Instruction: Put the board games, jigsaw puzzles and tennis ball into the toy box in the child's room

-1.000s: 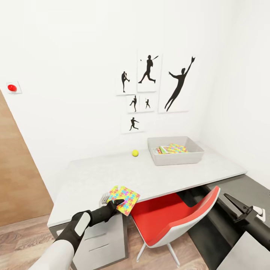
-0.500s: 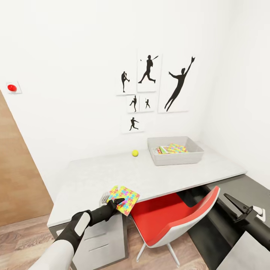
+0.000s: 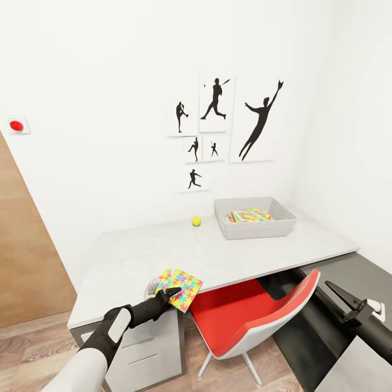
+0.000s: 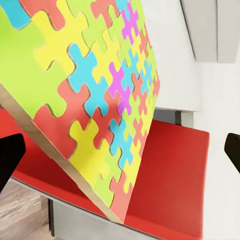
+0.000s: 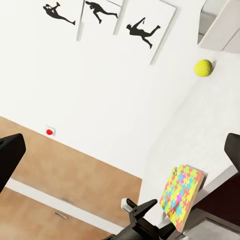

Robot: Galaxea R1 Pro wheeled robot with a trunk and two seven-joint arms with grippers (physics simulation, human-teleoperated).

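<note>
A jigsaw puzzle (image 3: 185, 283) (image 4: 100, 90) (image 5: 182, 197) sits tilted over the front edge of the table (image 3: 136, 253). My left gripper (image 3: 170, 296) (image 4: 120, 155) is at its lower corner, with the panel between fingertips that stand wide apart. The tennis ball (image 3: 196, 221) (image 5: 203, 67) lies near the wall. To the right of the ball stands the toy box (image 3: 256, 231). Inside it lie another puzzle (image 3: 257, 214) and a printed box whose edge shows beside the puzzle. My right gripper (image 3: 335, 291) hangs open and empty, low on the right.
A red and white chair (image 3: 245, 310) is tucked under the table just right of my left gripper. A grey drawer unit (image 3: 144, 348) stands below it. The dark desk top (image 3: 375, 269) joins on the right. A wooden door (image 3: 27, 261) is on the left.
The whole picture has slid up a few pixels, so the camera moved. Both arms and the puzzle hold their places.
</note>
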